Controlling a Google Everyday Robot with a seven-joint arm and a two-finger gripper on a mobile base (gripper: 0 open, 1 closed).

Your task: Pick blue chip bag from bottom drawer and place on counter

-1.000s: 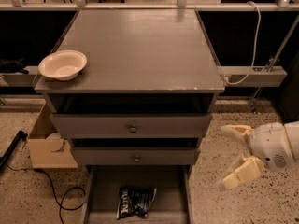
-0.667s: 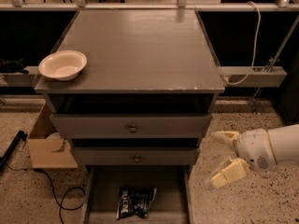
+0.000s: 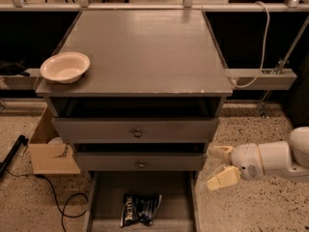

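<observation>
gripper (image 3: pixel 221 166), jaws apart, beside middle drawer (image 3: pixel 140 162), bowl (image 3: pixel 65 66) on counter (image 3: pixel 145 47)

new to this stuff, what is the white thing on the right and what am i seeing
One camera looks down on a grey drawer cabinet from the front. The white thing is a robot arm ending in a gripper, its two pale fingers open, holding nothing, right of the cabinet, low down. The bottom drawer is pulled out, with a blue chip bag lying in it. The counter on top carries a pale bowl at its front left corner. A cardboard box stands on the floor at left.
</observation>
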